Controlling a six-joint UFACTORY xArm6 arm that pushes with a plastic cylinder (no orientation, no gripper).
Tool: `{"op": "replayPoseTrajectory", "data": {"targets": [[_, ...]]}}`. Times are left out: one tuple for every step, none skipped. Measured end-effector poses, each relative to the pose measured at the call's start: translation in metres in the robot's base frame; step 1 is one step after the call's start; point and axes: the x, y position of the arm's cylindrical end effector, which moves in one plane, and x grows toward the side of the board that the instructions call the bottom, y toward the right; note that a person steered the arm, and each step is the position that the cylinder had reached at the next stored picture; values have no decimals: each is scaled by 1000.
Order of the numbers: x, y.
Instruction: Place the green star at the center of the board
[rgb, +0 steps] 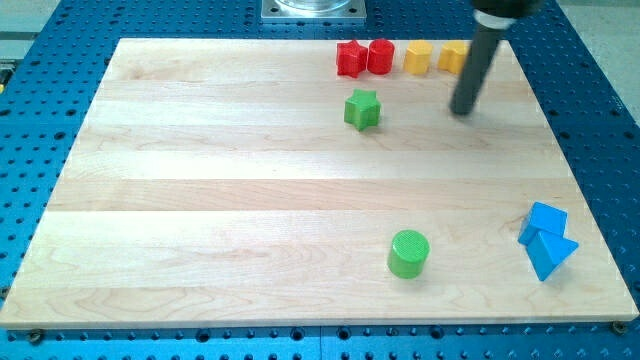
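Tip position: my tip (463, 110) rests on the board (200, 200) in the upper right area, touching no block. The rod (475, 65) rises from it, tilting slightly to the view's right, and passes in front of the right-hand yellow block (453, 56), hiding part of it. The tip has no jaws, so no open or closed state applies; it bears on nothing but the board.

Nearest blocks: the two yellow blocks sit just above the tip near the board's top edge; the left yellow block (417, 57) is fully visible. Their shapes cannot be told for certain.

Task block: the green star (362, 109) lies to the view's left of the tip, at about the same height in the view, well apart from it. It stands above the board's center.

Other blocks: a red star (350, 58) and a red cylinder (380, 56) touch each other above the green star. A green cylinder (408, 253) sits in the lower middle. A blue cube (543, 222) and a blue triangle (551, 253) touch at the lower right.
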Motion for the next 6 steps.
{"op": "replayPoseTrajectory", "data": {"targets": [[15,-71],[40,-117],[-9,-111],[-1,-141],[79,-141],[98,-130]]}}
